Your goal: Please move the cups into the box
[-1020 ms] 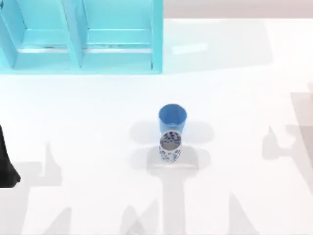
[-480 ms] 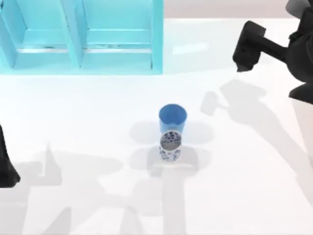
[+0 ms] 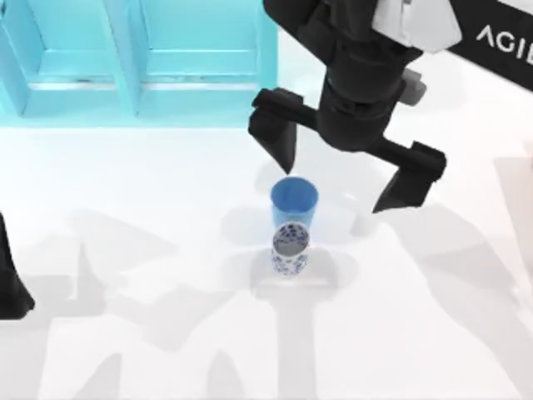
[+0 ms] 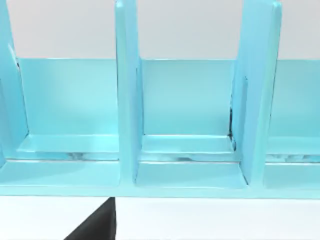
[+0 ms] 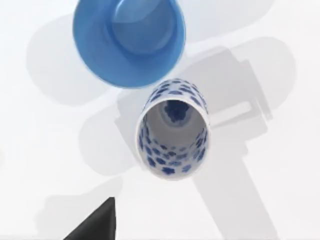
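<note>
The right gripper [image 3: 343, 179] has swung in fast from the far right edge of the table and now hangs over the middle with its two fingers spread wide, one tip just behind the blue cup [image 3: 293, 201] and the other off to that cup's right. Neither finger touches anything yet. The blue cup stands upright on the white table [image 3: 150, 208], and the floral cup [image 3: 290, 248] stands against its near side, the two touching or very nearly so; neither has budged. The blue box [image 3: 141, 62], with its open compartments, sits at the back left, well apart from both. The left arm [image 3: 10, 279] stays parked at the left edge. I would say the reach has only begun, and the blue cup looks the likely first pick.
</note>
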`<state>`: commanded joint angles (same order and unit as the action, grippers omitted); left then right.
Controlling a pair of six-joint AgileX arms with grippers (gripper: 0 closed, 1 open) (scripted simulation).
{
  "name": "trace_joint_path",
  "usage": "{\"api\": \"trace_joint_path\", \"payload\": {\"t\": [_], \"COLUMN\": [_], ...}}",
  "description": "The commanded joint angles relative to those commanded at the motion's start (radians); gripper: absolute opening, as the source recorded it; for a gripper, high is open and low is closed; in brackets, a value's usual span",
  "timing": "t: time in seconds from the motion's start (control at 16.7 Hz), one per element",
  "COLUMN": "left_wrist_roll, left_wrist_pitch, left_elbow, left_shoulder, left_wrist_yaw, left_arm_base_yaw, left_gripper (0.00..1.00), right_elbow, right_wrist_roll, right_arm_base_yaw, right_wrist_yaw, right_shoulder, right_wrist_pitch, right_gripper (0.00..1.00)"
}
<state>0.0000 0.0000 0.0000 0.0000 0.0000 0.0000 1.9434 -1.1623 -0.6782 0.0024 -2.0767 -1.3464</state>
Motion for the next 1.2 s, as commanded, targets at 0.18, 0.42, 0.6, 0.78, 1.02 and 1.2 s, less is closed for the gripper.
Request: {"api": "trace_joint_path", "payload": {"t": [0.18,0.42,0.6,0.78,1.02,1.2], "left_wrist_roll": [0.000,0.000,0.000,0.000,0.000,0.000], "left_wrist_pitch": [0.000,0.000,0.000,0.000,0.000,0.000], "left_elbow": [0.000,0.000,0.000,0.000,0.000,0.000], "left_shoulder": [0.000,0.000,0.000,0.000,0.000,0.000], "left_wrist_yaw": [0.000,0.000,0.000,0.000,0.000,0.000], "left_arm_base_yaw": [0.000,0.000,0.000,0.000,0.000,0.000], "left_gripper": [1.00,1.00,1.00,1.00,1.00,1.00], "right_elbow": [0.105,0.128,0.122,0.055,-0.105,-0.196], "right_wrist_roll": [-0.062,-0.075,-0.074,-0.073,-0.076,-0.078], "right_arm_base_yaw": [-0.036,-0.044,-0.039,-0.042,-0.044,-0.046], "right_wrist_yaw": [0.000,0.000,0.000,0.000,0.000,0.000], "right_shoulder": [-0.109,-0.132,-0.131,-0.138,-0.156,-0.169], "right_wrist_pitch": [-0.072,-0.087,-0.082,-0.012,0.178,0.275], "right_gripper": [1.00,1.00,1.00,1.00,1.00,1.00]}}
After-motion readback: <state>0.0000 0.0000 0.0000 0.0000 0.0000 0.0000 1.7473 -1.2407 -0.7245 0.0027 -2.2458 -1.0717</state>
